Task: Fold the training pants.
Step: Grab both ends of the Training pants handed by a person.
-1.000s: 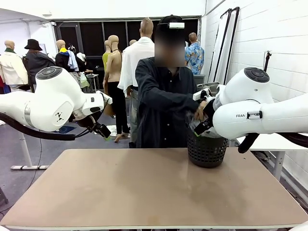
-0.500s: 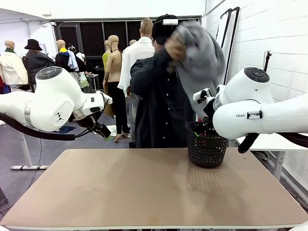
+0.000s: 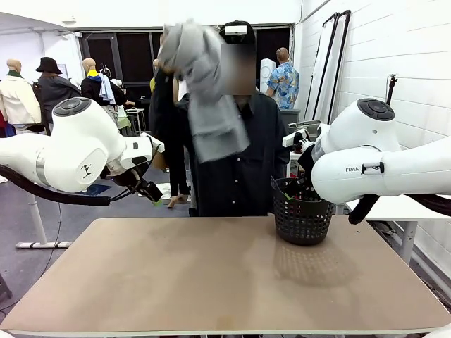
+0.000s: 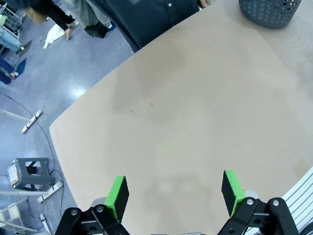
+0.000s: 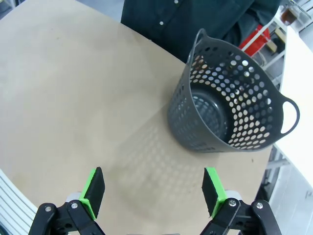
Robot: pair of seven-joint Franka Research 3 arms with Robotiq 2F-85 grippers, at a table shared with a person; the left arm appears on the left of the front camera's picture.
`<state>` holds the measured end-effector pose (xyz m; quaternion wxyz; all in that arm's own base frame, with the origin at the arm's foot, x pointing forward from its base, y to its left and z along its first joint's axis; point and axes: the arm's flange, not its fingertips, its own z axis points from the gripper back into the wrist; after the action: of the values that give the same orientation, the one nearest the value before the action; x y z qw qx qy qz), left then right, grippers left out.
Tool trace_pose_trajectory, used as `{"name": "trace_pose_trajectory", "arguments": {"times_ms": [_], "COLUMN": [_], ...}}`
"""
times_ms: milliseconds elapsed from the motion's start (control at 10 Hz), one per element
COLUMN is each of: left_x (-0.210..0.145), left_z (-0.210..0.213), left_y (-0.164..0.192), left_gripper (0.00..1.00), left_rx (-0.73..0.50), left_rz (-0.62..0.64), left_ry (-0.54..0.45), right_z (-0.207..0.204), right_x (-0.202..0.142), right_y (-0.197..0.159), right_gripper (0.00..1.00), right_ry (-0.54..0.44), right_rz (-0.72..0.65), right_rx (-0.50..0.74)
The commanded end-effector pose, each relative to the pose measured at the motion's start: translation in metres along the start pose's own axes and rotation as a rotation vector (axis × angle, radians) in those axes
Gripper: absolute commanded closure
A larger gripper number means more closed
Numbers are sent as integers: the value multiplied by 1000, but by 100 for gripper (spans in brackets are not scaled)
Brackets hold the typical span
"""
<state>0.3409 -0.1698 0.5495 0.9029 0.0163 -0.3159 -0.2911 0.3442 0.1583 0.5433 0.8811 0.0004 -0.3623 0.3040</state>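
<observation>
Both legs of training pants (image 3: pixel 210 105) seemingly bunched, blurred.

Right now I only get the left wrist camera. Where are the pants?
Observer: The person across the table holds the pants up in the air, at head height.
Operator: Is anything in the basket?
Observer: No, the basket looks empty inside.
Operator: Is the right claw open?
Observer: Yes, the right claw is open, holding nothing, above the table near the basket.
</observation>
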Motion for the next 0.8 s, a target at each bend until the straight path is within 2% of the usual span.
{"name": "trace_pose_trajectory", "arguments": {"times_ms": [0,700], "left_x": [0,0], "left_z": [0,0], "left_y": [1,1], "left_gripper": [0,0], "left_rx": [-3,-3], "left_rz": [-6,-6], "left_ry": [-1,-1], "right_z": [-1,-1], "right_x": [-1,-1], "right_y": [0,0], "right_gripper": [0,0], "right_ry": [-5,-5], "right_rz": [2,2], "right_rx": [-4,-4]}}
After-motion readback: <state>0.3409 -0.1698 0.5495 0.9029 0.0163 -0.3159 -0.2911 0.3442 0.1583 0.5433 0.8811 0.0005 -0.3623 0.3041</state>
